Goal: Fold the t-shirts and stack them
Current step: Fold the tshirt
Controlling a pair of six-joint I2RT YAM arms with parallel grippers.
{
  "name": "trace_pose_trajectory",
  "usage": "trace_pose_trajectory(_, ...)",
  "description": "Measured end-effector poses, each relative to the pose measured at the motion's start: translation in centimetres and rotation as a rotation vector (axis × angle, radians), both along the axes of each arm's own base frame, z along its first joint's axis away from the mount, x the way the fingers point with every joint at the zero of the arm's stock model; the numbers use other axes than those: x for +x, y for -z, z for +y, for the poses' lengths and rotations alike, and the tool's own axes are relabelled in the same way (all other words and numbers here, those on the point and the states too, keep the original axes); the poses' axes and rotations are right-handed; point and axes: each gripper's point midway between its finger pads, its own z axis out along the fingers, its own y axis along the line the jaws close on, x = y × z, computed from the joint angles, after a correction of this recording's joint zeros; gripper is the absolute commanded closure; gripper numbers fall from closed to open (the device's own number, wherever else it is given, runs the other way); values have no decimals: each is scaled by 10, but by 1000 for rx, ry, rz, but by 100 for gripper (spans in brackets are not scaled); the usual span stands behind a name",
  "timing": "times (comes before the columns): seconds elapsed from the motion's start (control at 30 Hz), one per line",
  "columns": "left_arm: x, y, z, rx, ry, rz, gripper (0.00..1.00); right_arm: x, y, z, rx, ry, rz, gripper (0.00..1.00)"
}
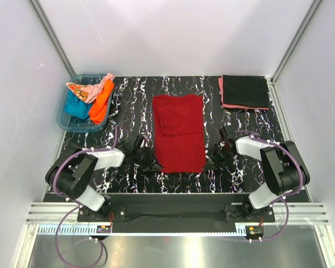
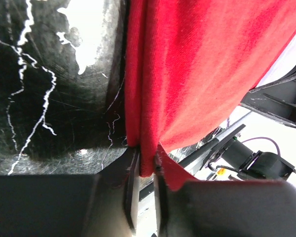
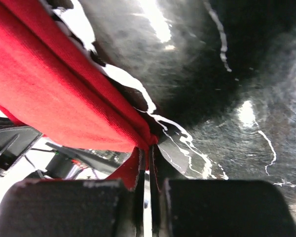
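Note:
The dark red t-shirt [image 1: 178, 131] lies folded into a long strip on the middle of the black marbled table [image 1: 134, 100]. My left gripper [image 1: 151, 163] is shut on its near left corner; the left wrist view shows the red cloth [image 2: 187, 64] pinched between the jaws [image 2: 147, 170]. My right gripper [image 1: 211, 163] is shut on its near right corner; the right wrist view shows the red hem [image 3: 64, 94] clamped at the fingertips [image 3: 149, 153]. A folded black t-shirt [image 1: 245, 91] lies on a folded salmon pink one [image 1: 221, 89] at the back right.
A blue translucent tub [image 1: 84, 109] at the back left holds the teal [image 1: 75, 106], orange [image 1: 102, 100] and pale peach [image 1: 86, 89] t-shirts. White walls close in the table on three sides.

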Motion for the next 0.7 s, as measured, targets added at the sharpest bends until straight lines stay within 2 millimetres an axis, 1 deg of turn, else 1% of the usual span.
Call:
trace_pose_trajectory(0.13,-1,-1,2,13,12,-17,89,3,-2,0,-48,-42,-63,100)
trace_pose_trajectory(0.23,-3,-2,8,58,17,-44,90,1,-5,3,-88,-80,-113,100)
trace_pose_trajectory(0.3,-9,-3,15,101,20,-60,91,-3,-12,7,-97,-103,-145,100)
trace_pose_trajectory(0.37,-20,-5,22,146,24,-73,94,-11,-21,13,-90,-123,-180,100)
trace_pose_trajectory(0.43,-33,-9,29,173,32,-88,95,-22,-31,17,-76,-138,-208,100)
trace_pose_trajectory(0.5,-48,-17,35,183,32,-110,96,-36,-40,20,-62,-149,-230,100)
trace_pose_trajectory(0.63,-67,-34,39,173,33,-142,96,-66,-57,25,-26,-172,-252,100)
trace_pose_trajectory(0.7,-75,-39,41,181,38,-141,96,-77,-67,26,-11,-175,-261,100)
